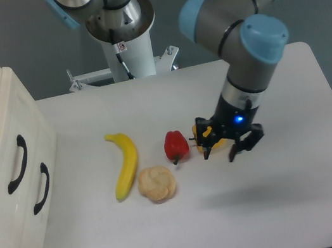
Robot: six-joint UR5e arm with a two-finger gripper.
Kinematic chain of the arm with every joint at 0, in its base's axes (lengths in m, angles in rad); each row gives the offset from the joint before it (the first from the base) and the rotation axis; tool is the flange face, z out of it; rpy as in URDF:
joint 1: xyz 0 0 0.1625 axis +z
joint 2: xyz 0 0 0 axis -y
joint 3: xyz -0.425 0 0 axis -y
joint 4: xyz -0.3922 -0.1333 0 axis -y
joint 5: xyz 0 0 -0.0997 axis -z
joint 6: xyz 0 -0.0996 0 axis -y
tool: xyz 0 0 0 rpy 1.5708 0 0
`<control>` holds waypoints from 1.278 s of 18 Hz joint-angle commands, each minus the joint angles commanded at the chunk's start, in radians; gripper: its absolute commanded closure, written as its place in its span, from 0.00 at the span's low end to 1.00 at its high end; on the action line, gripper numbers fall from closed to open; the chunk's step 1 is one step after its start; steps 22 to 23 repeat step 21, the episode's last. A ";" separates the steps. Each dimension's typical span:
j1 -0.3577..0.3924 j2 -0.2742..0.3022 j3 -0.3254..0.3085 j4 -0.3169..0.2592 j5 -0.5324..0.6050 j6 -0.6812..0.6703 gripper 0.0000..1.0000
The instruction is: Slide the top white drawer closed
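The claw [224,150] hung open over the smooth white bench [283,206], its dark fingers well clear of a glossy yellow pepper [210,142]. Far to its left, the top white drawer [12,148], glossy plastic with a curved black handle, sat flush with the cabinet.

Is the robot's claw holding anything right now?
No. The end effector is open and holds nothing. It hangs over the yellow pepper, which lies on the table beside the red pepper.

Your arm [236,28] at upper centre and right of the frame, grey metallic tube links, light-blue plastic joint caps, silver base column with small red-and-white label and thin black cable, black two-finger gripper [231,141] showing a small blue light
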 joint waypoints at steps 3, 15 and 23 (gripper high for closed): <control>0.021 -0.020 0.000 0.034 0.037 0.072 0.00; 0.104 -0.106 0.055 0.075 0.256 0.814 0.00; 0.106 -0.138 0.087 0.075 0.345 0.868 0.00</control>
